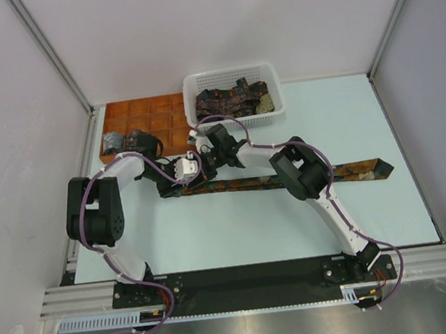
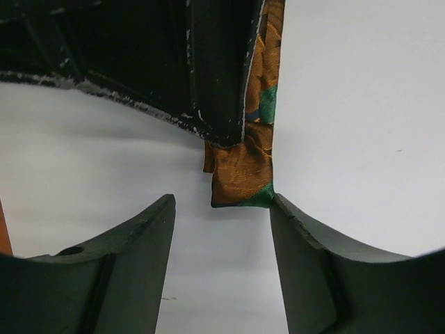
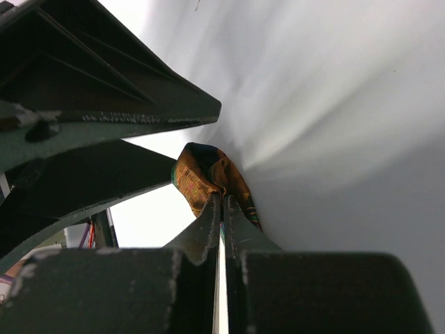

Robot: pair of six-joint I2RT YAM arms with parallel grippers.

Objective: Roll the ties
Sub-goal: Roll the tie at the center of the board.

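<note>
One tie (image 1: 245, 184), dark with orange and green motifs, lies flat across the table, its wide pointed end at the right. My right gripper (image 1: 205, 162) is shut on the tie's folded narrow end (image 3: 201, 174); its fingers (image 3: 208, 223) pinch the fabric. My left gripper (image 1: 185, 171) is open right beside it. In the left wrist view the folded orange-green end (image 2: 243, 174) hangs just beyond my open gripper (image 2: 222, 202), touching the tip of the right finger (image 2: 306, 243). More ties (image 1: 231, 97) lie in the white basket.
The white mesh basket (image 1: 197, 81) stands at the back centre. The orange-brown compartment tray (image 1: 152, 110) at the back left holds two rolled bundles (image 1: 143, 140). Both arms crowd the left middle of the table. Frame posts stand at the back corners.
</note>
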